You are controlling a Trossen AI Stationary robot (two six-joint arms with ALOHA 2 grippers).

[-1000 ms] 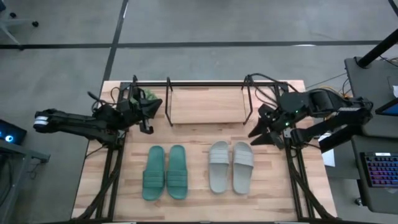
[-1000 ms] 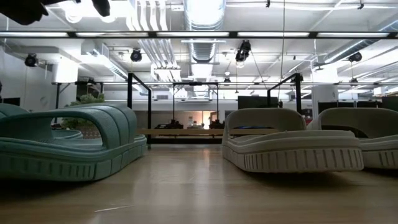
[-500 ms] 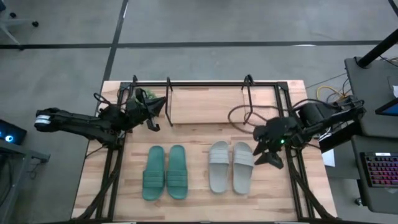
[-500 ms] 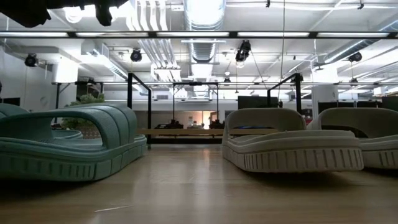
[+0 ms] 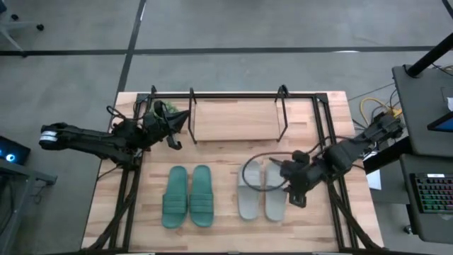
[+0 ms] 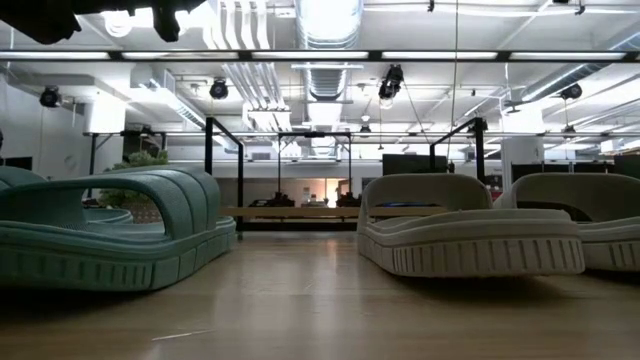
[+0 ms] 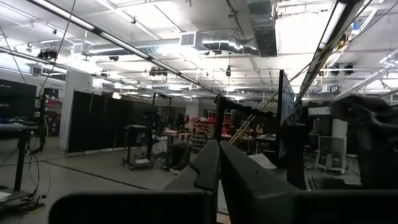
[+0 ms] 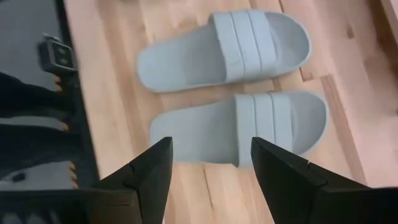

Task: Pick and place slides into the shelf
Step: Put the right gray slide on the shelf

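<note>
Four slides lie on your table [image 5: 226,237] in a single row, all flat and sole-down: one teal-green pair [image 5: 188,196] toward the left arm's side and one pale grey-white pair [image 5: 262,190] toward the right arm's side. Within each pair the two slides sit just beside each other, and a clear strip of bare wood parts the two pairs. None of the four is on the shelf [image 5: 237,117], which stands at the far edge of the table with its two hooped black ends upright and its light wooden base bare between them.

You have two arms in view. Your right gripper [image 5: 296,185] hangs over the outer edge of the grey-white pair; in the right wrist view its two fingers [image 8: 146,171] stand well apart with both grey-white slides on the table beyond them, and they hold nothing. Your left gripper [image 5: 173,131] waits beside the shelf's left hooped end, near one small green plant [image 5: 161,108] at the table's far left corner. In the left wrist view its fingers [image 7: 208,171] are pressed together and grip nothing.

From table height you see one teal-green slide [image 6: 105,232] and the grey-white slides [image 6: 470,238] resting end-on to the camera.
</note>
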